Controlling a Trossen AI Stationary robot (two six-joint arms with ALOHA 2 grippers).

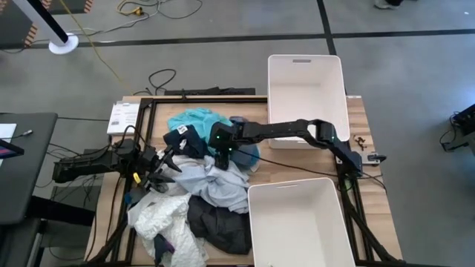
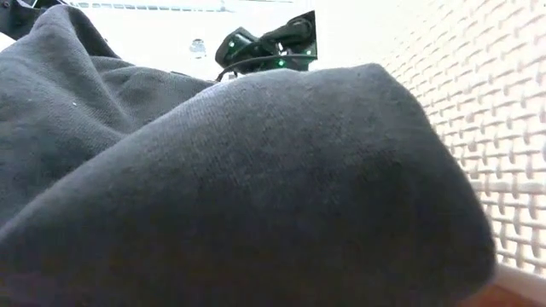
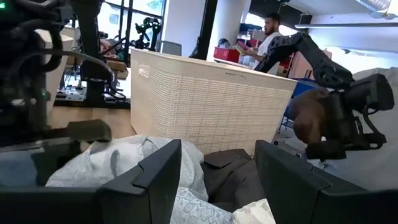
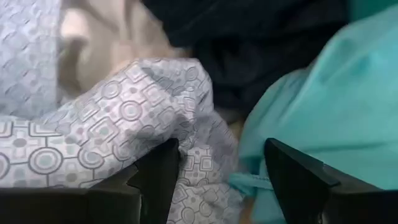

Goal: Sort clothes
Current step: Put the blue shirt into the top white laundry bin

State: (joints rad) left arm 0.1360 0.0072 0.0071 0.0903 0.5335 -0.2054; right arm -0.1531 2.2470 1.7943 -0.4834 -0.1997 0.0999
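The clothes lie in a heap in the middle of the table: a teal one (image 1: 197,119), a dark navy one (image 1: 185,141), a pale blue patterned one (image 1: 215,178), a dark grey one (image 1: 219,222) and a white leaf-print one (image 1: 167,222). My right gripper (image 1: 223,154) is open, low over the heap. Its fingers stand above the pale patterned cloth (image 4: 124,118) and the teal cloth (image 4: 323,106). My left gripper (image 1: 167,167) is open and empty at the heap's left side, facing the white cloth (image 3: 112,162) and the dark grey cloth (image 3: 233,171). My right gripper points down at the seam between the pale patterned cloth (image 4: 186,155) and the teal cloth (image 4: 261,168), with nothing between its open fingers. I cannot tell whether the fingertips touch the cloth.
One white bin (image 1: 306,96) stands at the table's far right. A second (image 1: 300,222) stands at the near right, its mesh wall (image 2: 495,128) beside the heap. The dark grey garment (image 2: 213,188) fills the low view. A person (image 3: 270,34) stands in the room beyond.
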